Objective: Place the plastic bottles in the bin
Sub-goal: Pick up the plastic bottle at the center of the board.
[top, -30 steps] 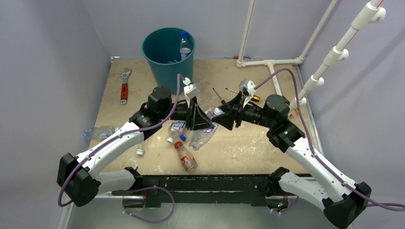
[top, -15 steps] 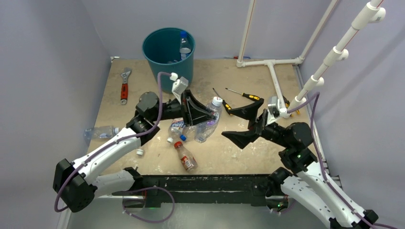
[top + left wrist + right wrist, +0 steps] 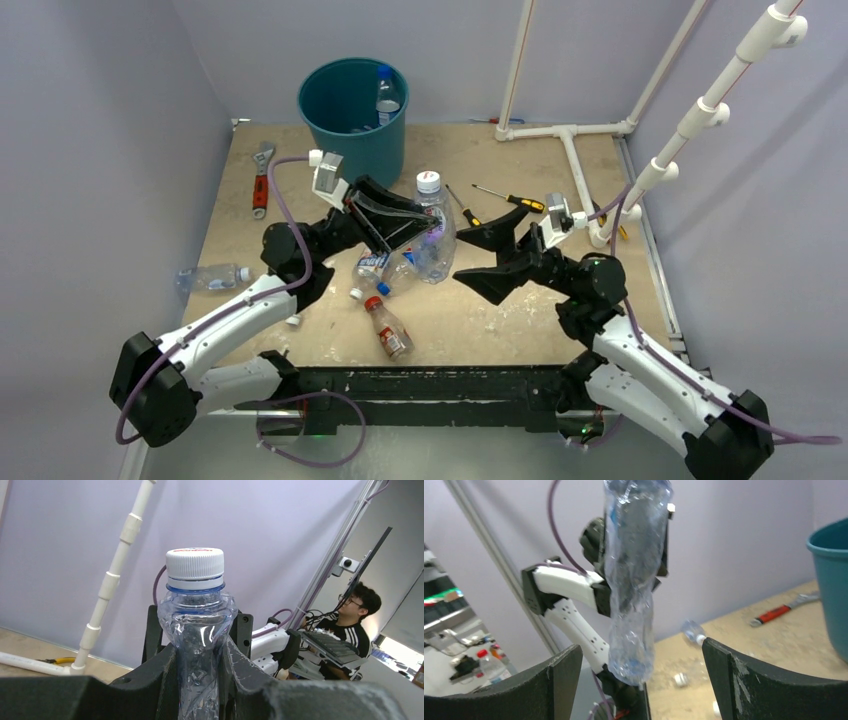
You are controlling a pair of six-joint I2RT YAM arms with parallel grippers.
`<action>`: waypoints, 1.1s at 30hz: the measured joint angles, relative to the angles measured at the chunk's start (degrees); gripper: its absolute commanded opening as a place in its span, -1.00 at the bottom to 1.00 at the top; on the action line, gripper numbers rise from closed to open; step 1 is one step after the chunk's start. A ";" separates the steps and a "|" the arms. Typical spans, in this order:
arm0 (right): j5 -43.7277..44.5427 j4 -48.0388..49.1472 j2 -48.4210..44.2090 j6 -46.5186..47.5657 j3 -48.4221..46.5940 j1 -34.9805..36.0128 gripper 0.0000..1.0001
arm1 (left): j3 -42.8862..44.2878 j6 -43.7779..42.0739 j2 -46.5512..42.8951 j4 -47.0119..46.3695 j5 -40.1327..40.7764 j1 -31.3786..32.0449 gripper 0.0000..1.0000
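The left tool [image 3: 408,226] is clamped on a crushed, white-capped bottle [image 3: 434,238], holding it upright above the worktop [image 3: 500,310] just in front of the bin [image 3: 368,150]. The right tool [image 3: 460,257], its fingers spread wide and empty, faces the bottle from the side away from the bin.

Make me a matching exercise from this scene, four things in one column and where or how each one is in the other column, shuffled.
1. white-capped bottle
2. red-capped bottle
3. red-handled wrench
4. right hand

A. open, holding nothing
B. gripped in the left hand
C. lying left of the bin
D. lying by the table's near edge

Pairs: 1-B, 2-D, 3-C, 4-A.
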State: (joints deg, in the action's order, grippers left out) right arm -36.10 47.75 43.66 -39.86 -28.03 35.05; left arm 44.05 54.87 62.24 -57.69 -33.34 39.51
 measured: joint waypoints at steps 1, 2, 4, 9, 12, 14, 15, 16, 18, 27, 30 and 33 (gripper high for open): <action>-0.46 1.97 0.96 -1.11 -0.02 0.13 0.87 | -0.15 0.57 0.33 -0.68 0.20 0.00 -1.00; -1.09 4.57 2.27 -2.45 -0.04 0.33 0.87 | -0.44 1.11 0.57 -1.57 0.42 0.00 -1.00; -2.29 8.44 4.90 -4.59 -0.35 1.03 0.85 | -0.90 1.81 0.68 -2.56 0.76 0.00 -1.00; -2.84 10.51 9.94 -5.95 -3.02 5.62 0.65 | -0.94 2.80 0.72 -4.55 1.18 0.00 -0.99; -2.16 10.58 11.28 -5.44 -4.20 8.90 0.40 | -1.33 3.04 0.70 -5.31 1.51 0.00 -0.97; -0.63 10.38 12.00 -4.83 -4.48 10.49 0.21 | -1.66 3.37 0.63 -5.77 1.60 0.02 -0.93; 0.22 10.29 12.48 -4.59 -4.59 10.69 0.11 | -1.79 3.50 0.55 -5.95 1.60 0.07 -0.91; 0.87 10.19 12.79 -4.37 -4.66 11.08 0.03 | -1.81 3.50 0.52 -5.92 1.60 0.07 -0.89; 2.51 9.99 13.46 -4.00 -4.79 11.45 -0.11 | -1.84 3.63 0.37 -5.88 1.64 0.07 -0.84; 5.20 4.85 13.77 1.40 -6.60 12.15 -0.42 | -1.40 -0.57 -3.30 2.51 1.66 0.02 0.74; 6.58 -0.92 11.28 6.47 -6.80 12.20 -0.46 | 0.98 -4.55 -5.77 10.84 2.64 0.02 0.81; 7.96 -6.03 8.72 11.10 -6.88 12.20 -0.51 | 3.65 -8.24 -8.68 16.35 4.11 0.00 0.82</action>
State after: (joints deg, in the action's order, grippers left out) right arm -28.14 41.71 52.38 -28.75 -34.92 47.24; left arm 47.70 46.63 53.56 -41.34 -29.23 39.51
